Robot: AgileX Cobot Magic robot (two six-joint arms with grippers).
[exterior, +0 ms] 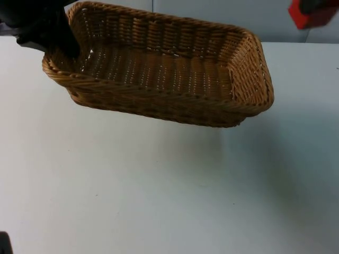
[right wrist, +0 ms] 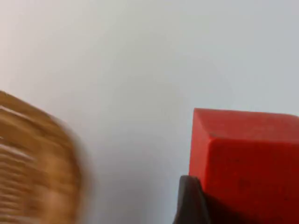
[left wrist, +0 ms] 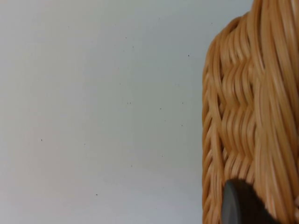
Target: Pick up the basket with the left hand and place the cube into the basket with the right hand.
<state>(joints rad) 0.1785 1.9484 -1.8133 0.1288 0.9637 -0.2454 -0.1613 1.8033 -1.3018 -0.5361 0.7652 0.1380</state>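
Observation:
A woven tan basket (exterior: 159, 103) hangs tilted above the white table, its shadow on the table below it. My left gripper (exterior: 62, 46) is shut on the rim at the basket's left end. In the left wrist view the wicker wall (left wrist: 247, 116) runs beside a black fingertip (left wrist: 240, 205). The red cube (exterior: 309, 17) is held high at the far right, beyond the basket's right end, with my right gripper (exterior: 317, 7) shut on it. The right wrist view has the cube (right wrist: 247, 158) against a black fingertip (right wrist: 191, 200), with the basket's edge (right wrist: 32, 163) off to one side.
The white table top (exterior: 159, 190) stretches in front of the basket. The grey partition wall (exterior: 212, 10) stands behind it. A small dark object (exterior: 4, 243) sits at the table's near left corner.

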